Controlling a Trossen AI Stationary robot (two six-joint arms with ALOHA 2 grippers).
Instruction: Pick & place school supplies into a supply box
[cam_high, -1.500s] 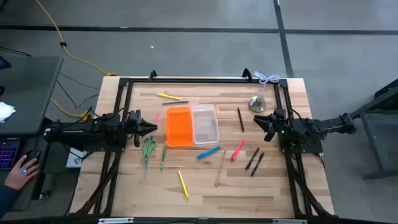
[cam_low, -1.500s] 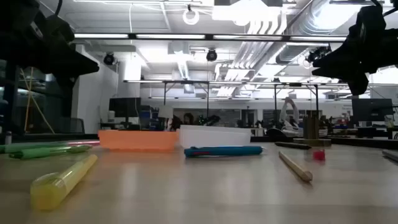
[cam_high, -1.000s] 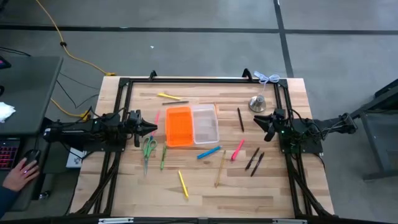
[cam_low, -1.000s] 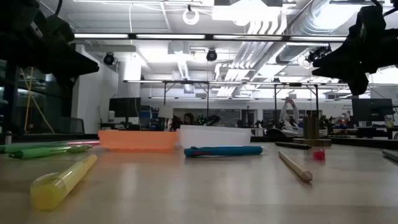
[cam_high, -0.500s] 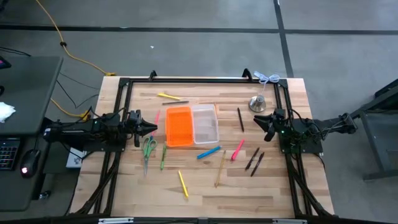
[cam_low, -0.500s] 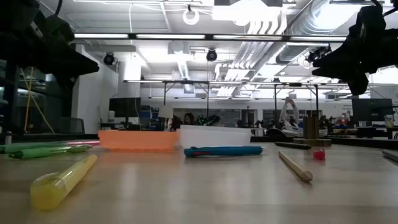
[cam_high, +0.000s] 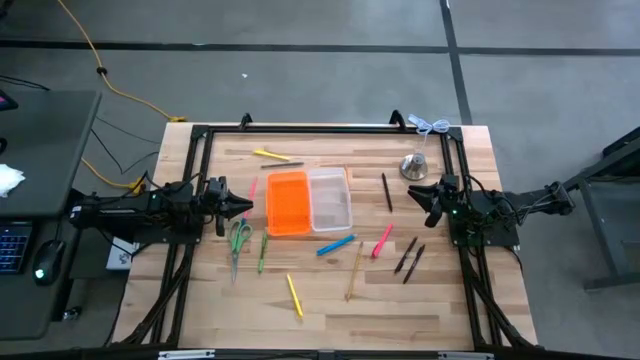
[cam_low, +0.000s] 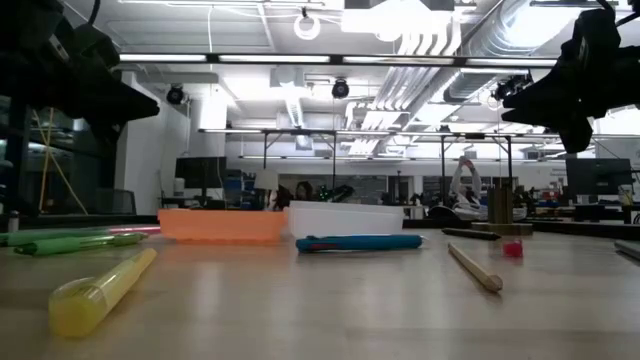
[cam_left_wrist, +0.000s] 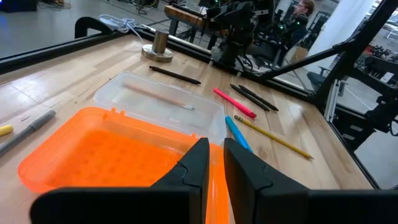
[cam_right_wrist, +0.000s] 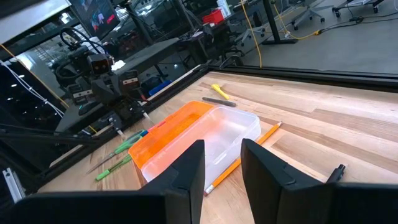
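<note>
Orange and clear halves of the supply box (cam_high: 309, 202) lie open near the middle of the wooden table (cam_high: 330, 310), and as far as you can see, one thin stick lies just outside the clear half, seen through it in your left wrist view.

Your left gripper (cam_high: 243, 207) hangs just beside the orange half, on its left side, above the table. Its fingers (cam_left_wrist: 198, 163) stand only a little apart, with a narrow gap, and they hold nothing. Your right gripper (cam_high: 423, 195) waits at the right side of the table, well apart from the box. Its fingers (cam_right_wrist: 189, 163) have a wider gap and are also empty.

All the supplies you see are outside the box. The green-handled scissors (cam_high: 239, 238) and a green pen (cam_high: 262, 250) lie just below the left gripper in the high view. A blue pen (cam_high: 335, 245) lies near the lower edge of the clear half, then a wooden pencil (cam_high: 354, 270) and a pink marker (cam_high: 383, 241). Two black pens (cam_high: 408, 258) lie below the right gripper. One yellow marker (cam_high: 294, 295) is close to the front, another yellow marker (cam_high: 268, 154) is behind the box. A silver metal object (cam_high: 413, 165) stands near the right gripper.
</note>
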